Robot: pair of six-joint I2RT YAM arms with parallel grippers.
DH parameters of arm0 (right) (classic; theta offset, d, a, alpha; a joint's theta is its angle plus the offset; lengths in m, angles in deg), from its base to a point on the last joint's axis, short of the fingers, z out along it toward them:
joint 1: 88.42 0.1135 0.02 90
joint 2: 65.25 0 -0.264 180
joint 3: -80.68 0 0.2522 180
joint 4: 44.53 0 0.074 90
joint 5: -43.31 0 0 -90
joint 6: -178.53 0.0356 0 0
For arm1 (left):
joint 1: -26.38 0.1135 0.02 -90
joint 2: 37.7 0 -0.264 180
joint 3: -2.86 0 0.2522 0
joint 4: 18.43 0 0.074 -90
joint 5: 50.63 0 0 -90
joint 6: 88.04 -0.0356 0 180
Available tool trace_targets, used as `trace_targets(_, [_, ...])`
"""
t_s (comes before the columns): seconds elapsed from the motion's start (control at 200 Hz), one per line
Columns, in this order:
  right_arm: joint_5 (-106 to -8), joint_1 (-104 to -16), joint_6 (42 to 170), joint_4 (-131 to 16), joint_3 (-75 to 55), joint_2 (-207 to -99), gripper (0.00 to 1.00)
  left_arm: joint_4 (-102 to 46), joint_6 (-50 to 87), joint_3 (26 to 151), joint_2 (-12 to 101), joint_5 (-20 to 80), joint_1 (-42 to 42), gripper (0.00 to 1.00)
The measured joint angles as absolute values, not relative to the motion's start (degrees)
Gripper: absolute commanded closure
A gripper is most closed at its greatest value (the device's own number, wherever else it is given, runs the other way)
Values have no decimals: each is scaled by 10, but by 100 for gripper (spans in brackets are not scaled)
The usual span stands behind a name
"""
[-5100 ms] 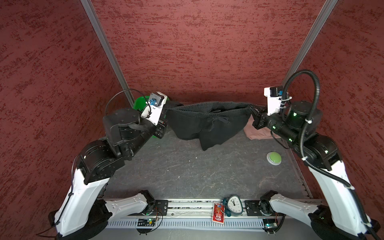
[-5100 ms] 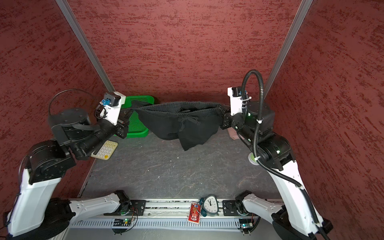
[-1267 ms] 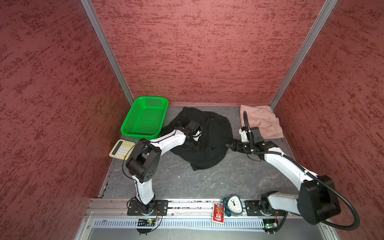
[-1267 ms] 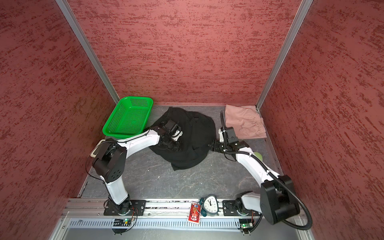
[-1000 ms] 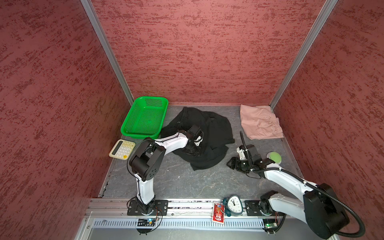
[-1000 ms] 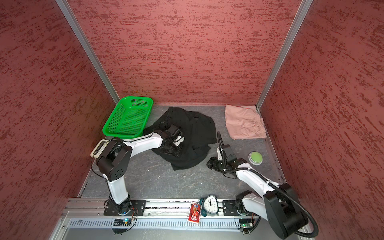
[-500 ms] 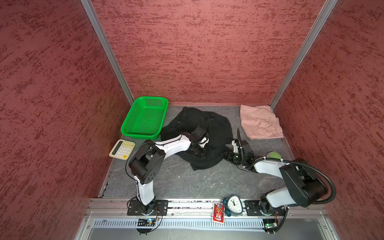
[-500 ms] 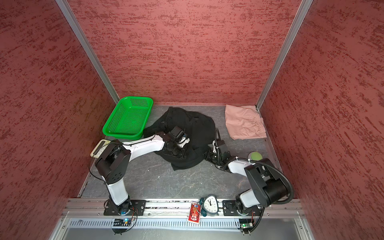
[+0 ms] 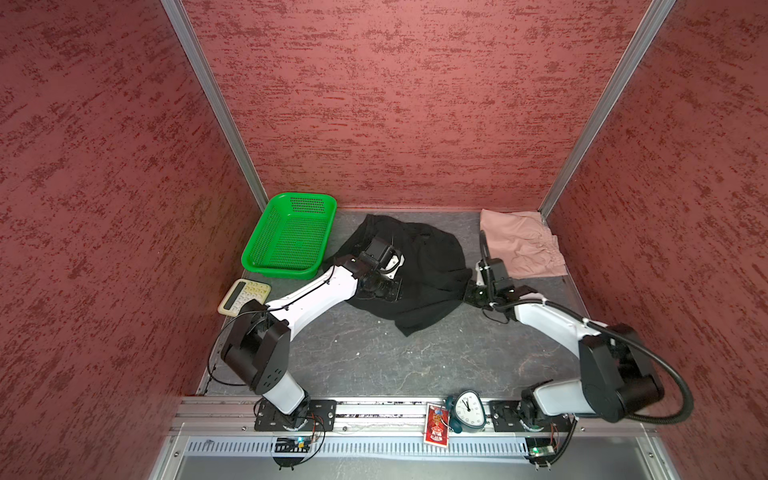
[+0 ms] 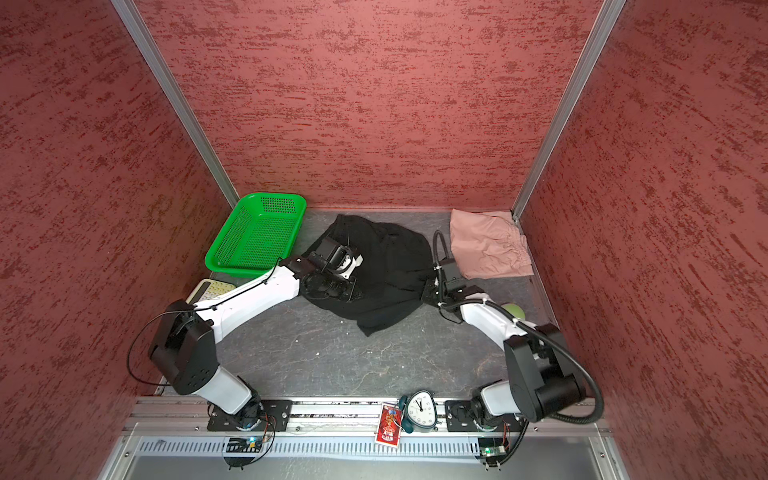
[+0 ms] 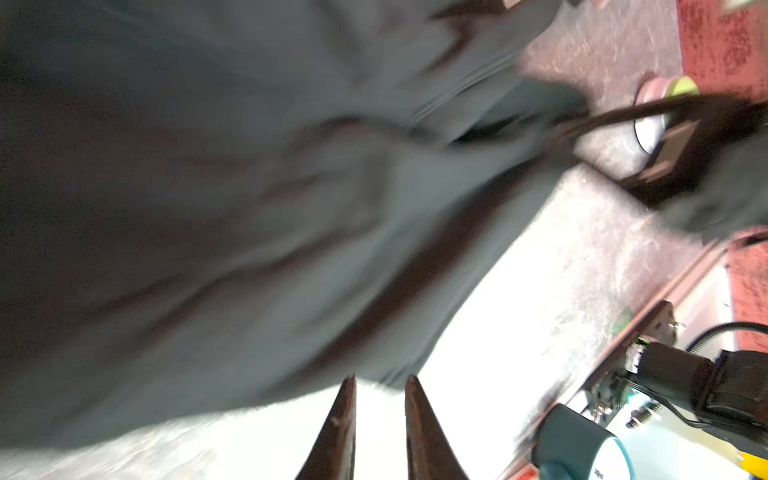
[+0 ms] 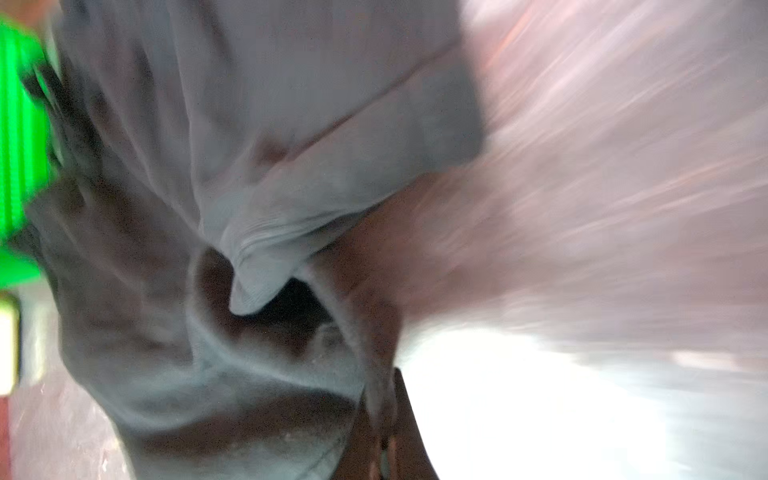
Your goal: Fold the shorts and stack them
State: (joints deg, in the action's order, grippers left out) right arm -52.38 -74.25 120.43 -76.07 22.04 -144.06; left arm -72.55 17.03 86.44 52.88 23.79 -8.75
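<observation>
The green basket (image 9: 283,272) sits just beside the far-left edge of the black shorts (image 9: 428,266). The calculator (image 9: 245,296) lies nearer the front, and the pink shorts (image 9: 519,245) lie folded in the far right corner with the waistband toward the wall. The black shorts lie crumpled mid-surface (image 9: 374,357), long axis far to near, a tapered end pointing at the front rail, my left wrist lying over them. My left pincer (image 11: 380,415) stands slightly apart at their hem and grips nothing, while my right pincer (image 12: 384,432) is clamped on their right edge.

From the centre of the mat (image 9: 374,357), the bare stretch toward 6 o'clock lies open, while black shorts (image 9: 428,266) crowd 12, a green basket (image 9: 286,239) blocks 10, a calculator (image 9: 244,296) 9, and pink shorts (image 9: 519,245) 2.
</observation>
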Motion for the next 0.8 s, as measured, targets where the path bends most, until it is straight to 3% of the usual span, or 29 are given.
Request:
trace_targets(0.13, [-512,-813,1157,-800,183,-1452,100,-739,160,864,516,248,-81,71])
trace_targets(0.155, [-511,-823,1149,-808,176,-1461,92,-741,158,864,515,249,-80,70])
trace_targets(0.21, [-509,-839,1134,-827,158,-1486,59,-743,153,864,515,251,-78,59])
trace_targets(0.25, [-507,-846,1124,-842,144,-1502,54,-743,152,863,515,252,-76,43])
trace_targets(0.341, [-507,-850,1110,-870,124,-1505,47,-743,146,859,515,255,-70,39])
trace_targets(0.461, [-519,-845,1115,-900,130,-1437,46,-738,146,847,515,255,-40,40])
trace_targets(0.556, [-533,-818,1138,-922,165,-1354,47,-717,152,829,515,250,-6,51])
trace_targets(0.641, [-541,-742,1172,-952,208,-1306,47,-697,155,815,515,245,20,63])
trace_targets(0.801, [-553,-598,1263,-985,289,-1302,45,-667,149,810,519,255,23,61])
